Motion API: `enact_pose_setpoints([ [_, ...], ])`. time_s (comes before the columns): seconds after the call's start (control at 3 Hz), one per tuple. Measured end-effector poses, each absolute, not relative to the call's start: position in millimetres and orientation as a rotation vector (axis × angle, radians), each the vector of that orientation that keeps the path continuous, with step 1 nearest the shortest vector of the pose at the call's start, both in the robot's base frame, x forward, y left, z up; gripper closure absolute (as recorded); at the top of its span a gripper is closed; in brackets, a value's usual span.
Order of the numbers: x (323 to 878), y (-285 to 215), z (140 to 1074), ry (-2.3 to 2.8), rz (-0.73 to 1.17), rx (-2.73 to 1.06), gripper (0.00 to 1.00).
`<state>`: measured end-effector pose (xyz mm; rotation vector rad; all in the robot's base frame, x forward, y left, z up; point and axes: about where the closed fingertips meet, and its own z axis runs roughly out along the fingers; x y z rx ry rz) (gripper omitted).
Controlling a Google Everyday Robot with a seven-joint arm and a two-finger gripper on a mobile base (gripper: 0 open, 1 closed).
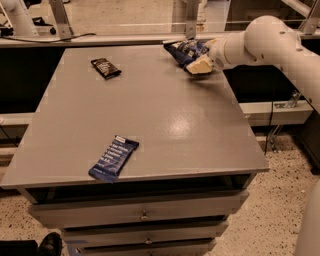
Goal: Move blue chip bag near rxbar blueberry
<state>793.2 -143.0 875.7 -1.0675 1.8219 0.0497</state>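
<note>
The blue chip bag is a puffy dark-blue foil bag lying at the far right corner of the grey table. The gripper reaches in from the right on a white arm and sits right against the bag's near right side, partly covering it. The rxbar blueberry is a slim flat blue wrapper with white text, lying near the table's front edge, left of centre, far from the bag and the gripper.
A small black bar wrapper lies at the far left of the table. Drawers sit under the front edge. A counter ledge and metal posts run behind the table. Speckled floor lies to the right.
</note>
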Motion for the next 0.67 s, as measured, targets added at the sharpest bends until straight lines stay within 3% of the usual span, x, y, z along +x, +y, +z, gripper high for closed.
enact_pose_setpoints([
  [0.67, 773, -138, 900, 1.784, 0.070, -1.090, 0.85],
])
